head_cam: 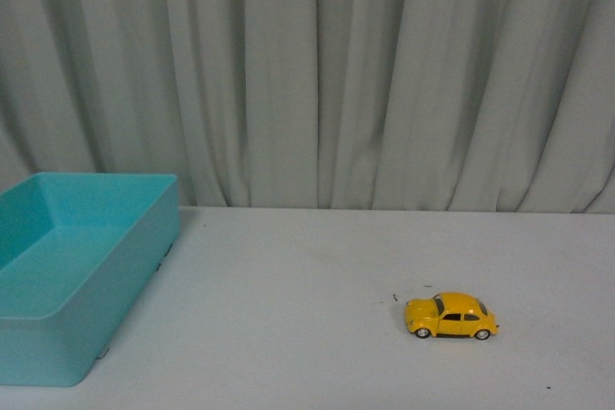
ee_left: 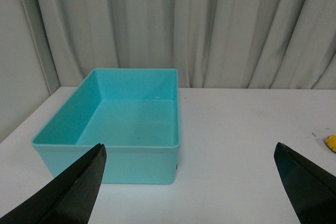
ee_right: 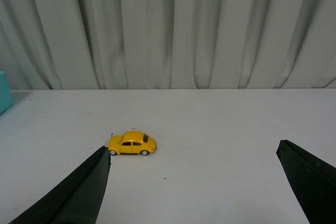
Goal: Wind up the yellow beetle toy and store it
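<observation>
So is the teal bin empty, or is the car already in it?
Empty. The left wrist view shows the teal bin with a bare floor; the yellow beetle toy stands on its wheels on the table.

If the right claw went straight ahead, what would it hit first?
Likely the car, which sits just inside one finger of the right claw; otherwise only table, then curtain. Depth is unclear.

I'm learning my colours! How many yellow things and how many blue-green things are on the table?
Yellow: 1, the yellow beetle toy
Blue-green: 1, the open box
Total: 2
</observation>
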Controlling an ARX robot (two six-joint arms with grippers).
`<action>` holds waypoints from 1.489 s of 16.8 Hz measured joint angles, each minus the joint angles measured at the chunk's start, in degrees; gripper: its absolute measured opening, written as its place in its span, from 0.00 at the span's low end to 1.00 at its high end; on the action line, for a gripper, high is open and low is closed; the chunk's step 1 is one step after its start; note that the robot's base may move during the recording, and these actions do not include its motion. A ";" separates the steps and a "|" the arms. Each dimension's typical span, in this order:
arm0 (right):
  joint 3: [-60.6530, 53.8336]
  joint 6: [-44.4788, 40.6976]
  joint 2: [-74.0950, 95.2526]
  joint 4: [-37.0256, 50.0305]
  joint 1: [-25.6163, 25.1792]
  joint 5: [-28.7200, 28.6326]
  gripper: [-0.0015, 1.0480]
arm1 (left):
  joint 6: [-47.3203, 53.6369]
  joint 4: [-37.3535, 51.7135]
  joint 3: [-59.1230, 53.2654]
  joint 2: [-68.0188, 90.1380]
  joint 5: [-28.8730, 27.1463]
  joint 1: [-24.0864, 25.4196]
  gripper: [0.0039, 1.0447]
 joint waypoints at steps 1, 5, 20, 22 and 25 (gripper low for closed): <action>0.00 0.00 0.00 0.00 0.00 0.00 0.94 | 0.00 0.00 0.00 0.00 0.00 0.00 0.94; 0.00 0.00 0.00 0.00 0.00 0.00 0.94 | 0.00 0.00 0.00 0.00 0.00 0.00 0.94; 0.00 0.00 0.00 -0.04 0.00 0.00 0.94 | 0.00 -0.04 0.00 0.00 0.00 0.00 0.94; 0.00 0.00 0.00 -0.04 0.00 0.00 0.94 | 0.00 -0.07 0.00 0.00 0.00 0.00 0.94; 0.00 0.00 0.00 -0.04 0.00 0.00 0.94 | 0.00 -0.04 0.00 0.00 0.00 0.00 0.94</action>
